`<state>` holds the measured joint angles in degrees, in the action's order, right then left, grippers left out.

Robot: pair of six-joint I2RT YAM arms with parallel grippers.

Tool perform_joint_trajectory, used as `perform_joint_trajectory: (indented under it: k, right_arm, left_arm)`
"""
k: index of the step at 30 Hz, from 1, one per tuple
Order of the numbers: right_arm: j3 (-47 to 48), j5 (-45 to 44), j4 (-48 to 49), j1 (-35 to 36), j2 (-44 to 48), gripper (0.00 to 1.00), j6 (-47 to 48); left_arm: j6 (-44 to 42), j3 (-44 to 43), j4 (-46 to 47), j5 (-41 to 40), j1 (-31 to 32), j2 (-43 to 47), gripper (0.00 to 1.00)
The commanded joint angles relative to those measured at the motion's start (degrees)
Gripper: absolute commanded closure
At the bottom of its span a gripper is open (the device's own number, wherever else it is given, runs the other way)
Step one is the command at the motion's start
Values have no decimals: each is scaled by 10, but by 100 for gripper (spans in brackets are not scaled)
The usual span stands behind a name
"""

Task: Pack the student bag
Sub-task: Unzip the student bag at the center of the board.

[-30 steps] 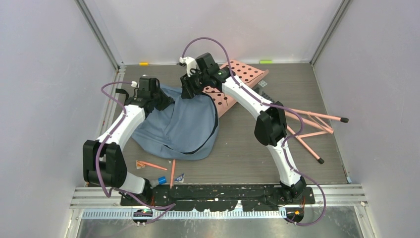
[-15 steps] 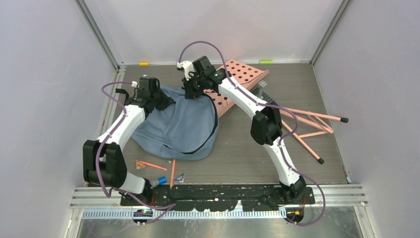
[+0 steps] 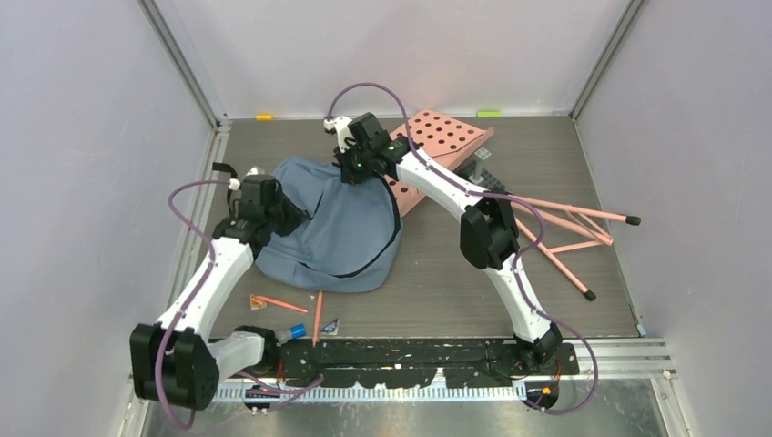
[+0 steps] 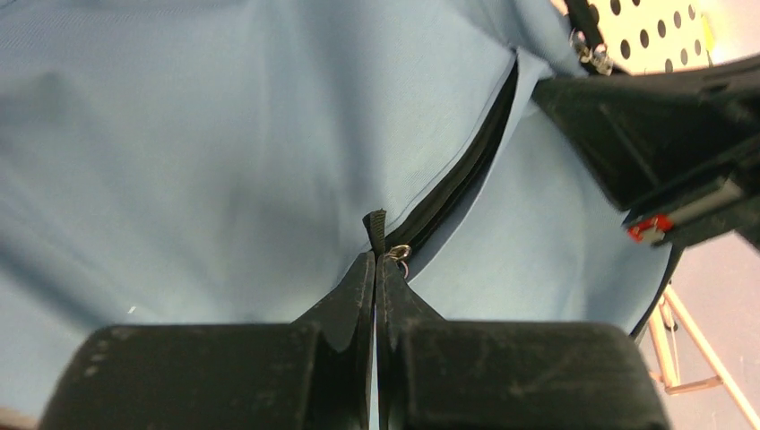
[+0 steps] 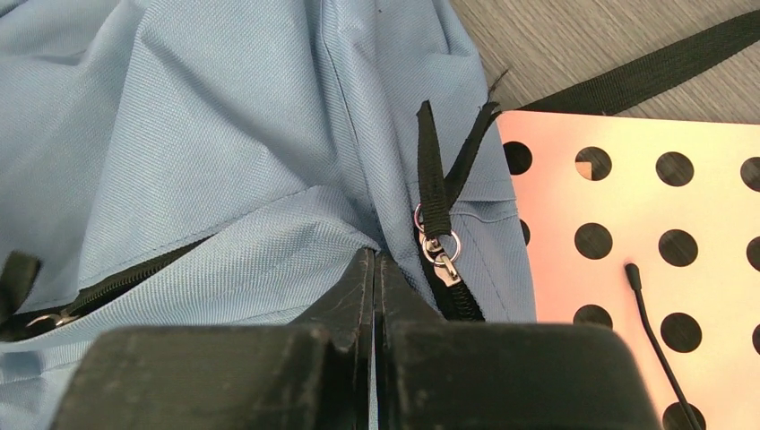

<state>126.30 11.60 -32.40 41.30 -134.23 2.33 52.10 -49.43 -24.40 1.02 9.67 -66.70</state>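
student bag (image 3: 332,228): soft dusty-blue fabric backpack with black zipper edging. It lies slumped flat and creased, just near-left of the pink perforated board (image 3: 446,135), with its far-right corner touching that board's left edge. A black zipper track (image 4: 457,184) runs diagonally across the blue panel toward the board, and can't tell if that stretch is zipped. A black webbing pull tab (image 5: 430,170) on metal rings stands up right beside the board edge, and a black strap (image 5: 627,81) lies flat just past the board's far edge.
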Motion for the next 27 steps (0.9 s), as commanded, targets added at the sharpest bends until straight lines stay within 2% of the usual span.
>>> perform_joint_trajectory:
  k: [1,8,14,18,21,22,24,27]
  right_arm:
    - [-3,-47,55,-3,39,100,-12]
    - [-4,-52,75,-3,41,100,-22]
    - [-4,-56,84,-3,38,100,-22]
    - [-5,-53,85,-3,40,100,-37]
    - [-6,-47,86,-3,43,100,-40]
    - [-6,-46,87,-3,43,100,-42]
    - [-7,-43,86,-3,46,100,-45]
    - [-8,-41,86,-3,48,100,-47]
  left_arm:
    - [-24,30,-49,-13,-3,77,100]
    - [-63,56,-158,-29,-2,167,100]
    - [-72,90,-218,-54,-2,229,100]
    - [-65,104,-225,-62,-2,253,100]
    - [-59,98,-184,-31,-2,252,99]
    - [-52,89,-173,-18,-3,244,95]
    - [-33,58,-151,13,-3,218,78]
    - [-15,16,-127,41,-3,166,67]
